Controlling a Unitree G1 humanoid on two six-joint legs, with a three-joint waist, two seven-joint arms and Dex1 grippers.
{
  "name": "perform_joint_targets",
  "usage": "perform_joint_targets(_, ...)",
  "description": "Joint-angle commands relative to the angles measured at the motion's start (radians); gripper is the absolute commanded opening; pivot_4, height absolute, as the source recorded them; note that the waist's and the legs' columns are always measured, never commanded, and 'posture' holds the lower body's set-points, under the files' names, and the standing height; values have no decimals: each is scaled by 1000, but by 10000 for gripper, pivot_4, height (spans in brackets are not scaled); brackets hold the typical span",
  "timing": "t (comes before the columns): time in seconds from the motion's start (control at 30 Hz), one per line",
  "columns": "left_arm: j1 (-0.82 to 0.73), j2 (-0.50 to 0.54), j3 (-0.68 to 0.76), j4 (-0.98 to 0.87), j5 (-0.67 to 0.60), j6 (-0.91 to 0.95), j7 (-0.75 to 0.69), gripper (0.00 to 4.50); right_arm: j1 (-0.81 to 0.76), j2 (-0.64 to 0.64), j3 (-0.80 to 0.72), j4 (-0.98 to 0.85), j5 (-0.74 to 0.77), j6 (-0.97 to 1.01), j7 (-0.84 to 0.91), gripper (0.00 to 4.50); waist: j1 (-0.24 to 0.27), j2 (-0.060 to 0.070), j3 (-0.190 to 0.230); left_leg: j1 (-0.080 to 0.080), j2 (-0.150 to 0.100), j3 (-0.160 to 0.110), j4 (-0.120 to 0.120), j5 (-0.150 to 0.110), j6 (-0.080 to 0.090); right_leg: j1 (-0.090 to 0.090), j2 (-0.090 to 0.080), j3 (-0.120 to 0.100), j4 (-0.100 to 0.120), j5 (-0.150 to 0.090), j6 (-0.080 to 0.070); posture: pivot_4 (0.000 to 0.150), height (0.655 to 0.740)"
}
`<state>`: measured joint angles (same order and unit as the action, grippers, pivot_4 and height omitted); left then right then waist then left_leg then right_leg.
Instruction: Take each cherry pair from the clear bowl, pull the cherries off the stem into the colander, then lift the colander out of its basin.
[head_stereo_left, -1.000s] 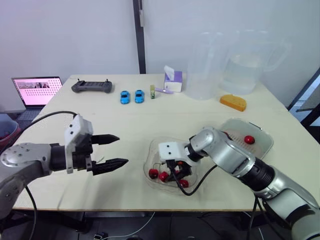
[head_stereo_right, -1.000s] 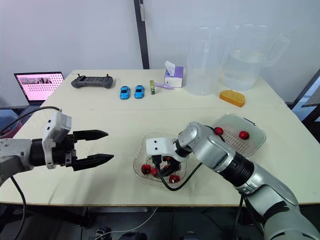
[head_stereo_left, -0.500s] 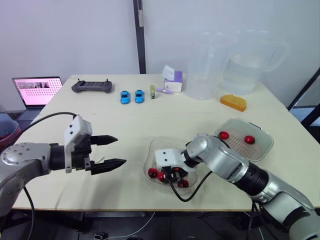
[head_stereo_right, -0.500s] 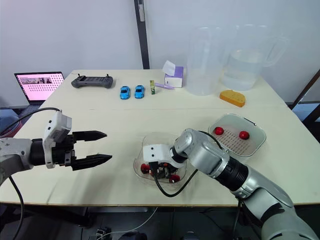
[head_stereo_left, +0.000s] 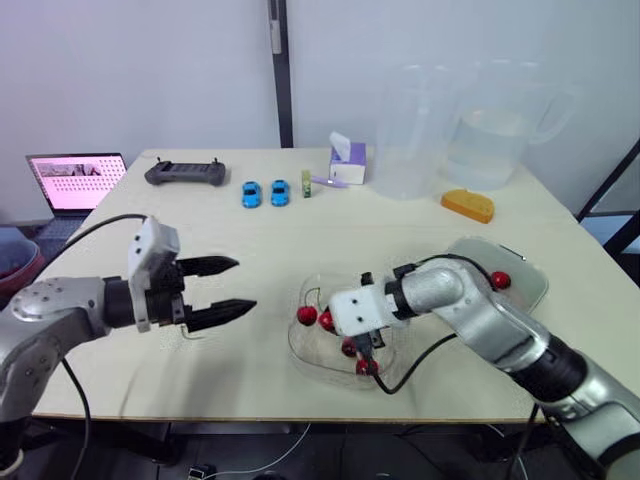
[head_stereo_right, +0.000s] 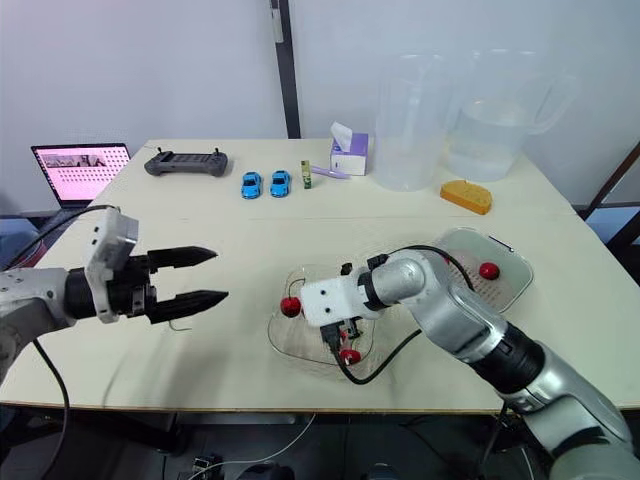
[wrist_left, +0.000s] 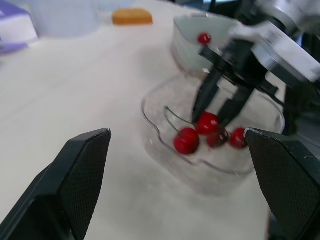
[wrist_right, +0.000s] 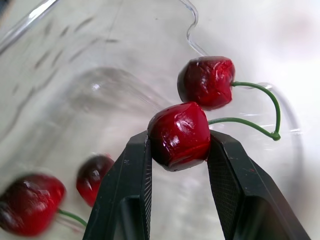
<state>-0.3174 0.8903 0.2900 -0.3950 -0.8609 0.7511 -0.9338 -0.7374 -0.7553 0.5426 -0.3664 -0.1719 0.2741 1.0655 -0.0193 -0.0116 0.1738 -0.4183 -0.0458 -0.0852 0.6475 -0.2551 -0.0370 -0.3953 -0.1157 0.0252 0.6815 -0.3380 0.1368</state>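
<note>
**Head view:** The right gripper is down inside the clear thin-walled plastic bowl on the surface. The left gripper hangs spread, with the bowl well ahead of its tips. The pale perforated colander sits behind the right gripper, beyond its forearm.

**Left wrist view:** Further round red cherries lie beneath the right gripper.

**Right wrist view:** The gripper pinches a glossy dark-red cherry. Its twin hangs just past the tips, joined by a thin green forked stem.

**Recommendation:** Squeeze lightly, as the skin looks slick. Lift clear of the rim, then offer the twin to the left gripper over the colander.
</note>
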Motion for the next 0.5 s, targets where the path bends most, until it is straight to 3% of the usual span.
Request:
perform_joint_targets(0.03,-41,-24,-28,17,4,-23,-6,45000,26,-11,-37,-38,-139,-177,-124,15770,-1,0,0,0,0,0,0,0,0,0,0,0,0,0,0,1500,7371)
perform_joint_targets(0.17,-128,-62,-69,67,2,0,17,45000,54,-46,-44,-3,-350,-403,-295,15770,2,0,0,0,0,0,0,0,-1,0,0,0,1,0,0,1500,7371)
perform_joint_targets(0.33,-264,-114,-147,109,-5,65,48,45000,49,-24,-84,31,-546,-533,-484,15770,-1,-1,0,0,-1,0,0,1,-2,0,0,0,1,0,0,1500,7371)
perform_joint_targets(0.5,-412,-152,-219,139,9,132,76,45000,16,34,-113,50,-596,-549,-500,15770,-4,-1,0,0,-3,0,0,1,-2,0,1,0,1,0,0,1500,7371)
